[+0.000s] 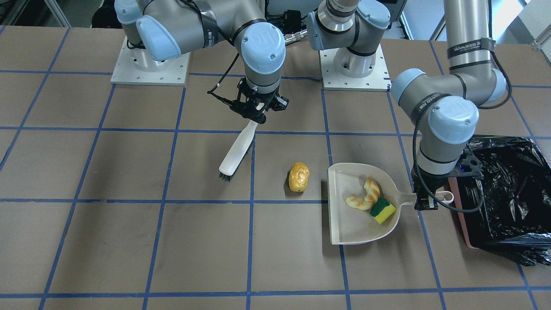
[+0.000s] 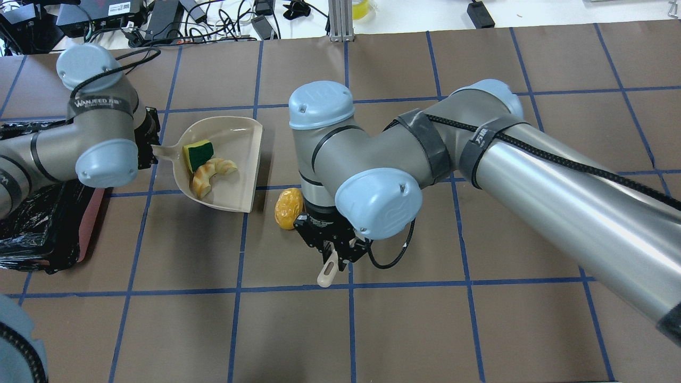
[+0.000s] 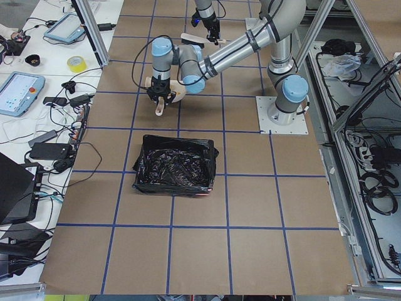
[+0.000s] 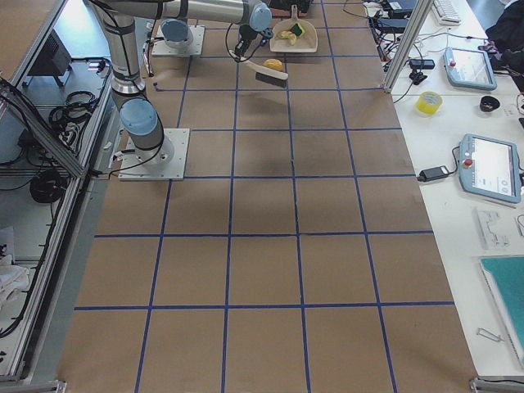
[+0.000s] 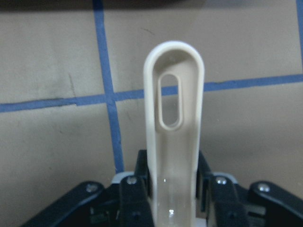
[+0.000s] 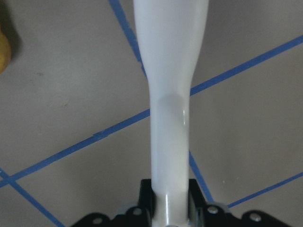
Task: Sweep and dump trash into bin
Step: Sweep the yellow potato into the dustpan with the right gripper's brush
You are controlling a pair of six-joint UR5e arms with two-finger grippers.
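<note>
Left gripper is clamped on the dustpan handle, and right gripper is gripping the white brush by its handle. Bread piece and sponge sit touching inside the pan. The potato lump is on the table near the pan's open edge. The bin is right by the handle.

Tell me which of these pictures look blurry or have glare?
Right wrist view: the brush handle is washed out to near-white and soft, and the potato-like lump at the left edge is blurred. Left wrist view: the dustpan handle is slightly soft, with a small glint low down. Front-facing view: sharp and evenly lit, with white glints on the bin's black bag.
</note>
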